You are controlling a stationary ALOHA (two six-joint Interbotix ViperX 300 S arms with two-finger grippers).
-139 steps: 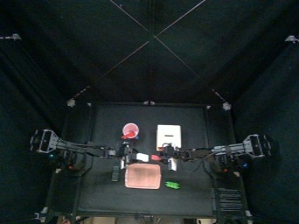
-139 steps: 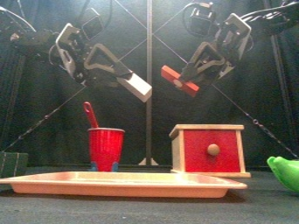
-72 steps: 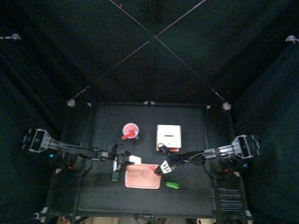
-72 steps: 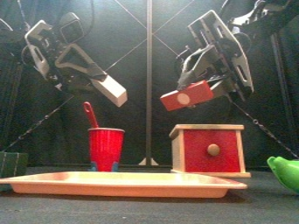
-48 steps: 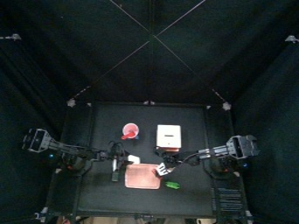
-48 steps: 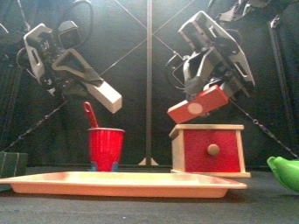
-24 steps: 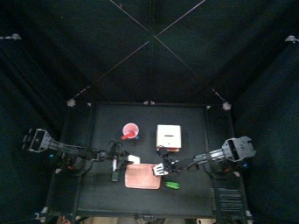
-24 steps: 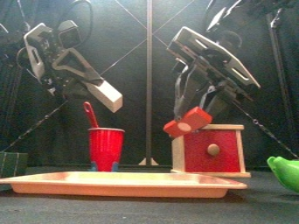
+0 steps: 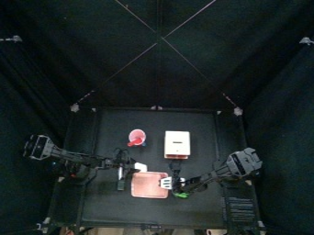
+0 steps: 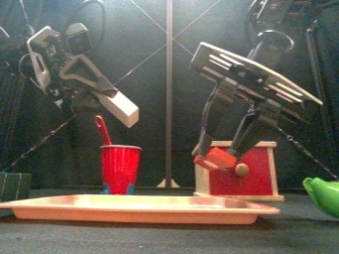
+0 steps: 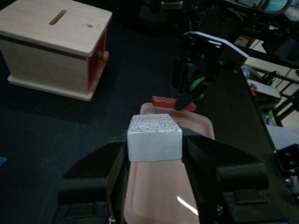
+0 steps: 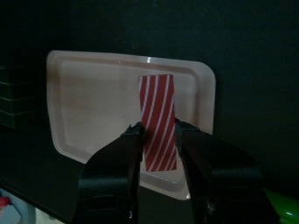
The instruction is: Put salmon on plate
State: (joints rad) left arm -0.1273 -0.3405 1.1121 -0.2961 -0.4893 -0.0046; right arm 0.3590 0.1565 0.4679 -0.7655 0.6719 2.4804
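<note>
The salmon, a red slice with white stripes, is held in my right gripper, which is shut on it. In the front view the salmon hangs a little above the right part of the salmon-pink plate. The plate shows from above and below the slice in the right wrist view. My left gripper is shut on a white block and holds it high above the plate's left part.
A red cup with a red stick stands behind the plate. A wooden box with a red front stands at the right. A green thing lies at the far right, a dark green block at the far left.
My right gripper has come down and forward with the salmon, from high up to just above the plate. My left gripper moved left with the white block earlier, then held still.
</note>
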